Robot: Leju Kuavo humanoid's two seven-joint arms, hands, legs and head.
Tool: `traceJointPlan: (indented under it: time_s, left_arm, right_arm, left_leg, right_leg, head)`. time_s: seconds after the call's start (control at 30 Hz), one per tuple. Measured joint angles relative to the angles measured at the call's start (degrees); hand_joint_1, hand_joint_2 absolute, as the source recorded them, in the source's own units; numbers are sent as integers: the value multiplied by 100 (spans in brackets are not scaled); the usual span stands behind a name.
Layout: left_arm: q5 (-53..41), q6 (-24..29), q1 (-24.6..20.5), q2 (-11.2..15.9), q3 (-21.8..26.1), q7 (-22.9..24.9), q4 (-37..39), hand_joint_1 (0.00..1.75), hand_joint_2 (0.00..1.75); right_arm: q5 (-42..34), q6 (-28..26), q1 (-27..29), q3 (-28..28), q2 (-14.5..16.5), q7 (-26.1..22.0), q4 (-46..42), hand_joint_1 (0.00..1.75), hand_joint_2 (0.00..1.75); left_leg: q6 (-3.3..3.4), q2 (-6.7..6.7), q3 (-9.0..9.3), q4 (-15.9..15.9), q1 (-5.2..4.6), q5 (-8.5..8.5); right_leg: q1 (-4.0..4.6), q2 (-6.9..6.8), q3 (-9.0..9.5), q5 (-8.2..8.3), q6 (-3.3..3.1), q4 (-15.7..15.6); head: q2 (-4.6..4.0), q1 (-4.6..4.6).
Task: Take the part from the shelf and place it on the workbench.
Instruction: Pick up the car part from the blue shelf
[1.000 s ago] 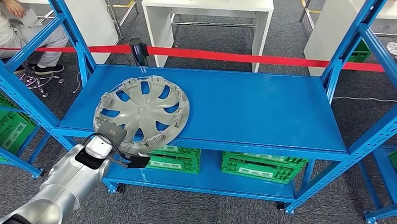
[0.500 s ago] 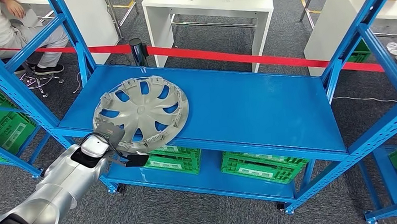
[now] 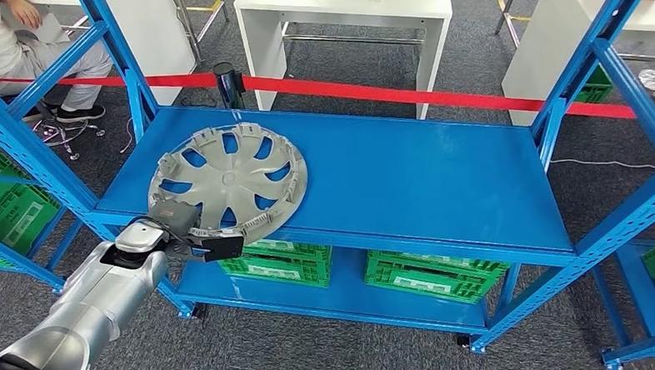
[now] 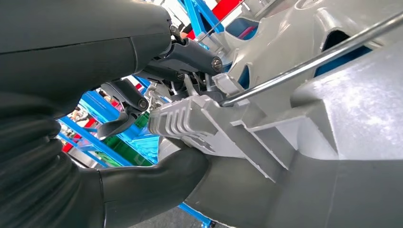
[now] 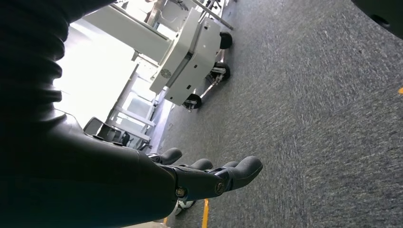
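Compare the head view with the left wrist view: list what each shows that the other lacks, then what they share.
Head view alone: the whole silver hubcap lying on the blue shelf, its near edge jutting past the shelf front; green crates below; a red barrier tape; white tables; a seated person.

Left wrist view alone: the thumb pressed under the hubcap's ribbed rim tab and darker fingers over it, plus a wire ring along the rim.

Both: the left hand gripping the hubcap's rim, and blue shelf framing.

Blue uprights (image 3: 133,93) (flanking open shelf (image 3: 424,181))
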Motion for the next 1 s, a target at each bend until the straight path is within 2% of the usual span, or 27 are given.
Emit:
traceJointPlan:
  time_s: [0.47,0.7,1.0]
  left_arm:
    - [902,420,41,-103,679,-270,-42,175,175]
    - [1668,578,84,-217,1321,-568,-73,175,175]
    - [1892,986,144,-278,1724,-816,-91,175,175]
  right_arm:
    - [-31,0,13,-89,0,77,0,0,175]
    - [-78,0,20,-193,-1,48,0,0,175]
    - [-131,0,33,-301,-10,-6,0,0,175]
  left_leg:
    - [0,-1,-15,1,-1,0]
    - [0,0,-30,1,-1,0]
    - [0,0,-37,1,-1,0]
  right_leg:
    - [-2,1,-22,0,0,0]
    - [-3,1,-28,1,-1,0]
    - [-2,2,-38,0,-2,0]
  head:
    - [0,0]
    - [0,0]
    - [0,0]
